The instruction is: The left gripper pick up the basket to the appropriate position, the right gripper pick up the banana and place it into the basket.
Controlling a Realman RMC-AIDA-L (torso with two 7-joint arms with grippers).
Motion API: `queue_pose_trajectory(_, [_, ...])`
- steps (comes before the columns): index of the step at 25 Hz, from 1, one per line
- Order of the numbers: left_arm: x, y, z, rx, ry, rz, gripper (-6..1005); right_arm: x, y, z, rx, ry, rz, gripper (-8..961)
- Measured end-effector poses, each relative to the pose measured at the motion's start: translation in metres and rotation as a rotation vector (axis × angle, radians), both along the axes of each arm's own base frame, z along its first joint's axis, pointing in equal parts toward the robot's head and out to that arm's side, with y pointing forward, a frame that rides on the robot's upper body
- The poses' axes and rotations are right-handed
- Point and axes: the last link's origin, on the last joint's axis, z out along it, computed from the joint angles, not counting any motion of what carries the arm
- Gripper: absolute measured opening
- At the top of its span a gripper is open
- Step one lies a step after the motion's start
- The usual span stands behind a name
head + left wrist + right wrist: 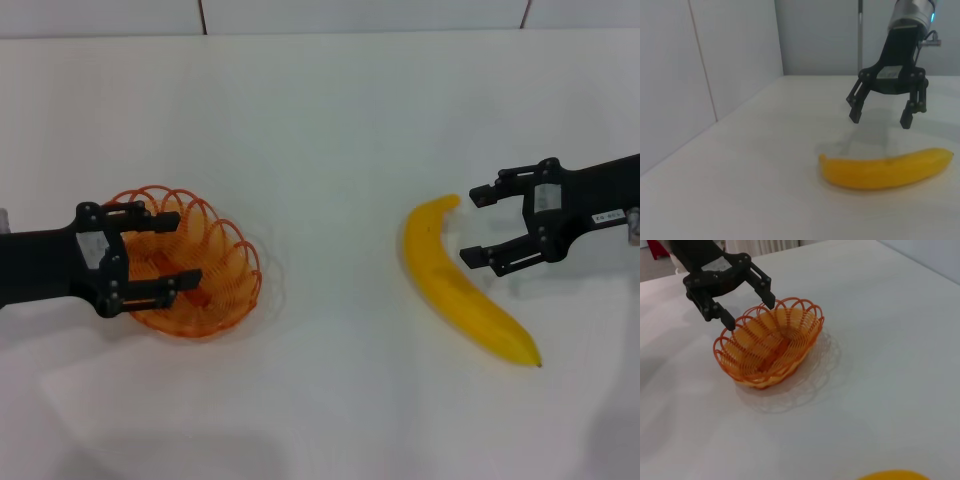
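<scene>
The orange wire basket [225, 265] sits on the white table at the left. My left gripper [183, 250] is open and hovers over the basket's left end, both fingertips above its inside. The right wrist view shows this gripper [750, 314] at the basket's [770, 347] far rim. The yellow banana [455, 285] lies flat at the right, dark tip toward me. My right gripper [470, 227] is open and empty, just right of the banana's upper end. The left wrist view shows it [880, 120] above and behind the banana [885, 170].
The white table [330, 150] spreads between basket and banana with nothing on it. A pale wall [715, 60] rises along the table's far edge in the left wrist view. A sliver of banana [892, 475] shows at the right wrist view's edge.
</scene>
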Motion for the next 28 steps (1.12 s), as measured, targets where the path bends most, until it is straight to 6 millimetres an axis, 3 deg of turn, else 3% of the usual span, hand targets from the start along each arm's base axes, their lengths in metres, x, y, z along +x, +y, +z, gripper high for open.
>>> queue_pose_trajectory(12, [0.003,0.004,0.004,0.008,-0.041,0.049,713,-0.001,0.001,0.0,0.004,0.002,0.0,888])
queue_pose_trajectory(17, [0.006,0.029,0.034,0.094,-0.12,0.26,707,-0.001,0.001,0.0,0.008,0.004,0.001,888])
queue_pose_trajectory(22, [0.009,0.057,0.061,0.116,-0.074,0.445,702,-0.001,0.001,0.0,0.006,0.003,0.003,888])
queue_pose_trajectory(28, [0.02,0.079,0.056,0.038,0.096,0.517,695,-0.003,0.003,-0.001,0.003,0.001,0.008,888])
